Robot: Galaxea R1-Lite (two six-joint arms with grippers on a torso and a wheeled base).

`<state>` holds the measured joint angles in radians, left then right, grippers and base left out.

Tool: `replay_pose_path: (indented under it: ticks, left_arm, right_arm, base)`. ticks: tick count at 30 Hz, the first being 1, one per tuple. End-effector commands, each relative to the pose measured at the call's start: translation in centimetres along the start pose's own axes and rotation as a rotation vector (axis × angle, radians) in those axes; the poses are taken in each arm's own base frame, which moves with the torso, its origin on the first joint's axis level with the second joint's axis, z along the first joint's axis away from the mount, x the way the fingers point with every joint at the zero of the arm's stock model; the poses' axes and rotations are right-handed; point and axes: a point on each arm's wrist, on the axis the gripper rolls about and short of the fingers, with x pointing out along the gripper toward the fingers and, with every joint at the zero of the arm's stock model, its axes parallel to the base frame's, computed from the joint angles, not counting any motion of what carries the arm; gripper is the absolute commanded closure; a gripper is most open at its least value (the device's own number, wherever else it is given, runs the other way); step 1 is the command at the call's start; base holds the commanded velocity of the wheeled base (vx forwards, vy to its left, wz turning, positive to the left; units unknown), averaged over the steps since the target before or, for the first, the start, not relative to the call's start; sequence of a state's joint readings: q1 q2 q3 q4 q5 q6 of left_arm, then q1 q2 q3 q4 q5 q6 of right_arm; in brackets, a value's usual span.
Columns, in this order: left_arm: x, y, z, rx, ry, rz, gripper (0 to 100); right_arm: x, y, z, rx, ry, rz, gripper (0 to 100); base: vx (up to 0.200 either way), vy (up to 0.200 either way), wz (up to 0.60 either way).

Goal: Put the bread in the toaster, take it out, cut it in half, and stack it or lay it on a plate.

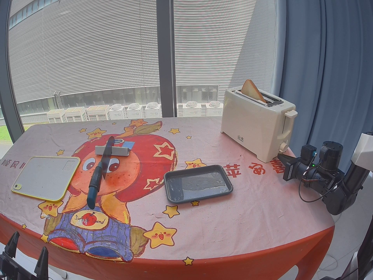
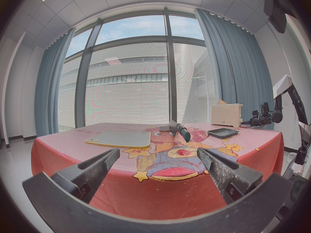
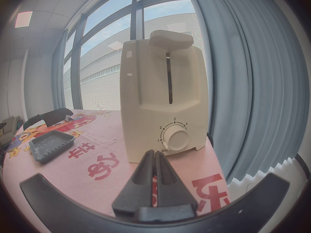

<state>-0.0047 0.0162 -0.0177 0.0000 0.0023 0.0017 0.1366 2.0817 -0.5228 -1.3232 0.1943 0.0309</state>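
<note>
A slice of bread (image 1: 251, 90) stands tilted in the slot of the cream toaster (image 1: 256, 127), upper right in the head view, with its top poking out. The toaster's lever (image 3: 171, 40) sits at the top of its track. At the right edge the right gripper (image 3: 155, 157), fingers pressed together and empty, points at the dial (image 3: 176, 137) without touching it. A dark tray (image 1: 198, 183) lies at the centre of the table (image 1: 252, 214). To its left a knife (image 1: 99, 172) leans on a small rest (image 1: 112, 150), beside a cutting board (image 1: 46, 177). At lower left the left gripper (image 2: 158, 154), fingers spread apart and empty, hangs off the table's near edge.
</note>
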Motion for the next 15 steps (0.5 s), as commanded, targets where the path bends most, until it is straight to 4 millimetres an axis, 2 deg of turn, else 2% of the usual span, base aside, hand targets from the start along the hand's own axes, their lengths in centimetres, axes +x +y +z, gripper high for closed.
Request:
replay_pose_path:
  ticks: [1,8,15]
  left_arm:
    - [0.1,0.0,-0.4,0.0,0.017,0.002,0]
    - [0.1,0.0,-0.4,0.0,0.017,0.001,0]
    - [0.1,0.0,-0.4,0.0,0.015,0.002,0]
  right_arm:
    - [-0.1,0.1,0.0,0.0,0.001,0.002,100]
    - [-0.5,0.2,0.8,-0.013,-0.025,-0.003,100]
    - [-1.8,0.5,2.7,-0.031,-0.089,-0.008,100]
  base:
    - [0.0,0.0,0.0]
    - [0.0,0.0,0.0]
    - [0.0,0.0,0.0]
